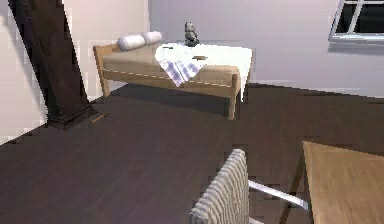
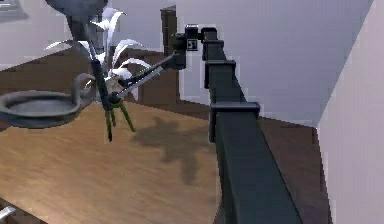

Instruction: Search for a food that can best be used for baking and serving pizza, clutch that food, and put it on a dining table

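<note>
A wooden table [image 1: 345, 185] is seen low in the forward view, and a chair with a striped back [image 1: 222, 195] is placed just beside it. Beyond the table, across the dark floor [image 1: 150, 140], a bed [image 1: 170, 72] with a wooden frame is set against the wall. A roll pillow [image 1: 132, 42], a checked cloth [image 1: 180, 70] and a small grey figure [image 1: 189, 35] are laid on the bed. Well apart from the table a dark leaning trunk [image 1: 55, 60] is seen, and a window [image 1: 358, 20] is set in the wall behind the table.

In the arm side view a wooden tabletop [image 2: 100, 180] is shown, probably of the same table. A dark round fingertip cup of the gripper is held above it, with a plant [image 2: 115, 45] of pale leaves just beside the cup and the gripper's other, grey cup above. The plant stands where the arm reaches.

The arm [image 2: 240, 150] is stretched out over the table. The gripper's thin fingers [image 2: 140, 75] are pointed toward the left of the picture, and end in the two round cups. How the fingers are set cannot be told, and whether anything is held cannot be told. Which thing on the table is the food cannot be made out.
</note>
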You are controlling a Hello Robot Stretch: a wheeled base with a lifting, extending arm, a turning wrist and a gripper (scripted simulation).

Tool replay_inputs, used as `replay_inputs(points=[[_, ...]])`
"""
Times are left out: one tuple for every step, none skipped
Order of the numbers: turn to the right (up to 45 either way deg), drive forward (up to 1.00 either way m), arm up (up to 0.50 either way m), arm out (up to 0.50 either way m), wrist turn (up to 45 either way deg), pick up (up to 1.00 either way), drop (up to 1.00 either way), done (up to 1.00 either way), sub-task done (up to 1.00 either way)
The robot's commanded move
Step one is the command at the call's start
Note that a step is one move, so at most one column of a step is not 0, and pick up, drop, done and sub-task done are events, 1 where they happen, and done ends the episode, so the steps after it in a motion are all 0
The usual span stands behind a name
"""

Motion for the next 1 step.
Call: replay_inputs(points=[[0.0,0.00,-0.04,0.00,0.0,0.00,0.00,0.00,0.00]])
